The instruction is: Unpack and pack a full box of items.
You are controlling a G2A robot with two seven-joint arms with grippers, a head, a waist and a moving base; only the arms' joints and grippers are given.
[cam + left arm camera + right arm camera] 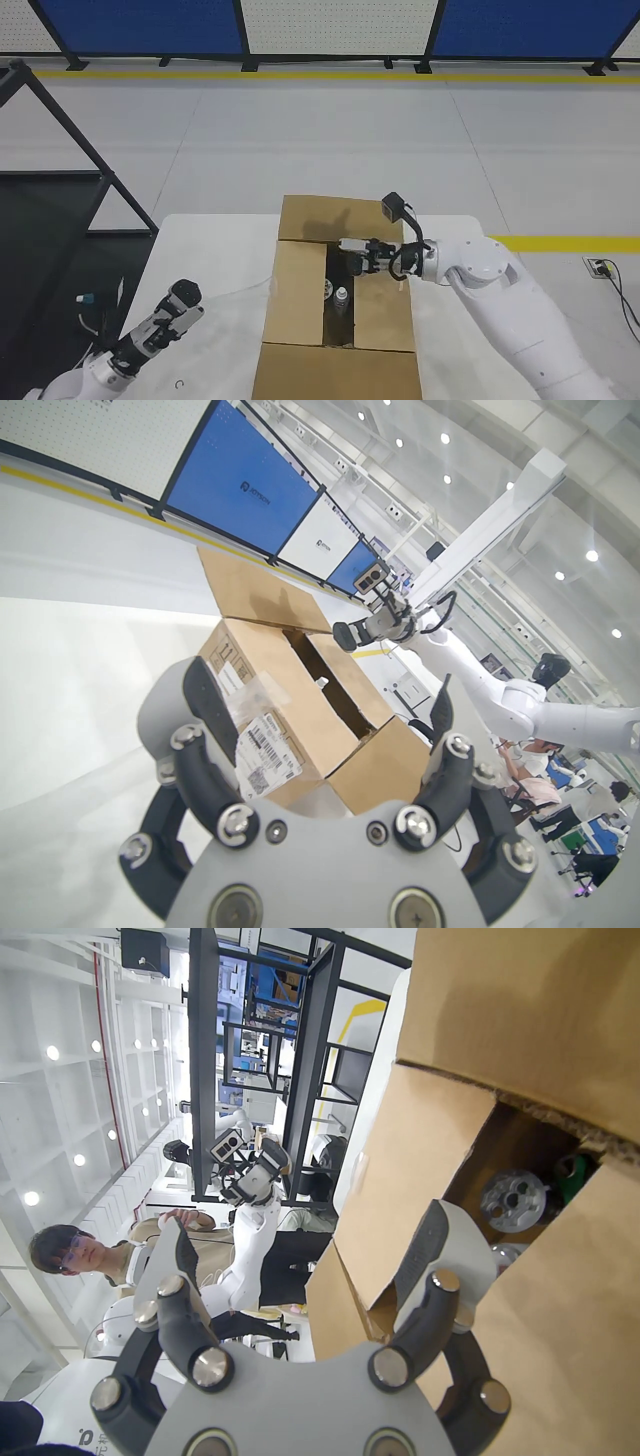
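One white table (210, 260) carries everything, and on it a cardboard box (300, 290) is placed, which is taken here as the landmark. Its two long flaps are folded inward but not closed, so a narrow dark gap (337, 328) is left between them. The long axis of this gap runs from the far side of the box to its near side, toward the robot.

The right gripper (358, 256) is found over the far end of the gap, just above the flaps. Its fingers (435, 1238) are spread wide and nothing is held by them. The edge of one long flap (410, 1168) is seen between them, though it cannot be told whether it is touched. The left gripper (183, 300) is found well apart from the box, off its left side above the table. It is pointed toward the box, and it is also wide open and empty.

Inside the box, a small bottle (341, 296) with a white cap is seen upright through the gap, near the middle. A round silver top (512, 1200) and something green (575, 1173) are seen there too.

It is judged that the unpacking is hardly begun. The right arm is clearly the nearer one. The bottle lies below its fingers and toward the near side of the box, so probably a flap must be opened first.
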